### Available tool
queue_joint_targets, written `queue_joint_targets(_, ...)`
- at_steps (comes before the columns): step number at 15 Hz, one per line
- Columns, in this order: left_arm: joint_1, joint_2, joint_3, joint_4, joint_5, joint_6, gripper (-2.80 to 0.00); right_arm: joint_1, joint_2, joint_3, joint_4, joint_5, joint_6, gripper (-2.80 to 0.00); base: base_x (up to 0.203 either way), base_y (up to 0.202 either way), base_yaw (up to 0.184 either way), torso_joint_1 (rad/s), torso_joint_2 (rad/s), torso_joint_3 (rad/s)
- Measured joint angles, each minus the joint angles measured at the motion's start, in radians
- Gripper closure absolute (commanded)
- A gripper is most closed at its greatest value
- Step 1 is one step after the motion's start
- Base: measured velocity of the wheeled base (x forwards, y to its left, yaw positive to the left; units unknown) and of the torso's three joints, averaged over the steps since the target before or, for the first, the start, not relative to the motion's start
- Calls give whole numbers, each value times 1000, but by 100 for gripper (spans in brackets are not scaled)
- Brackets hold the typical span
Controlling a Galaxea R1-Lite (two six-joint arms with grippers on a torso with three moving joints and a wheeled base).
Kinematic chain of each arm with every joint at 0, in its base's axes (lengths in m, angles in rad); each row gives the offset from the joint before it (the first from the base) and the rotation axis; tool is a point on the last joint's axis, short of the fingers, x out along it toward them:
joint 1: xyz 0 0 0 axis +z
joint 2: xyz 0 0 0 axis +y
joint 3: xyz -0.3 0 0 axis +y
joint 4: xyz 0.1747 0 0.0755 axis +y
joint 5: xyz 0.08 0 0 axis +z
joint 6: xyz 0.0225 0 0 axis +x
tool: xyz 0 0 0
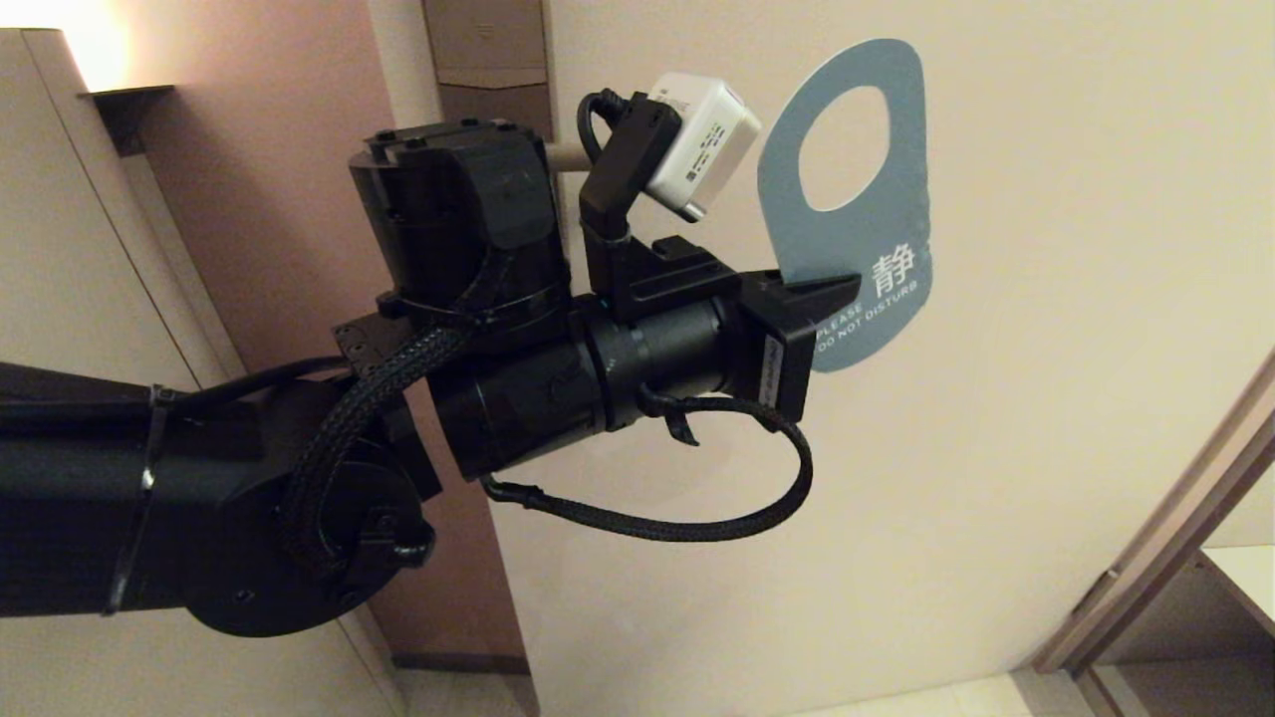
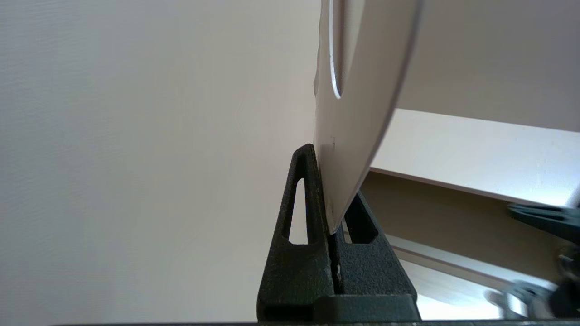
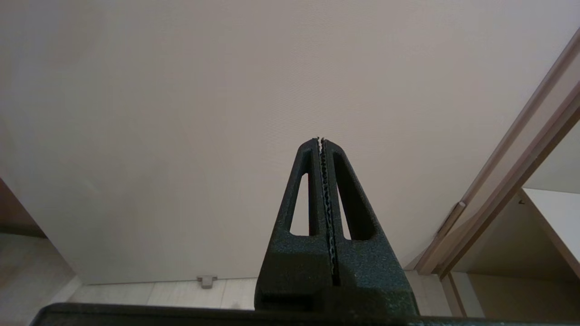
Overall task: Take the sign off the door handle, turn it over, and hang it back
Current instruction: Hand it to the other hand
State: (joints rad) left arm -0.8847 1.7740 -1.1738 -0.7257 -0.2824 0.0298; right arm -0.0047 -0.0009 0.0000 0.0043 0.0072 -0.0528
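My left gripper (image 1: 835, 289) is shut on the lower edge of the sign (image 1: 882, 214), holding it upright in front of the door and off the handle. The sign's blue "PLEASE DO NOT DISTURB" side faces the head camera, with its oval hole at the top. In the left wrist view the sign (image 2: 362, 104) shows pale and nearly edge-on, pinched between the fingers of the left gripper (image 2: 327, 190). A short stub of the beige door handle (image 1: 570, 156) shows behind my left arm, below the brown lock plate (image 1: 493, 60). My right gripper (image 3: 321, 141) is shut on nothing, low before the door.
The pale door (image 1: 996, 448) fills the background. Its frame (image 1: 1155, 538) runs diagonally at the lower right, with a shelf beyond. A small door stop (image 3: 206, 280) sits on the floor by the door's bottom edge. A lit wall lamp (image 1: 100, 45) is at the upper left.
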Motion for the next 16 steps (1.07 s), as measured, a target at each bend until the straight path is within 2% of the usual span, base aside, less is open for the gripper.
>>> queue_joint_targets(4, 5, 0, 3, 17, -41, -24, 0, 0, 0, 0, 0, 0, -4, 0, 0, 0, 0, 0, 0, 0)
queue_joint_targets(12, 138, 34, 1, 26, -360, -43, 0, 0, 0, 0, -1, 0, -17, 0, 0, 0, 0, 0, 0, 0)
queue_joint_targets(16, 156, 54, 3, 26, -419, -59, 0, 0, 0, -2, 1, 7, -18, 0, 0, 0, 0, 0, 0, 0)
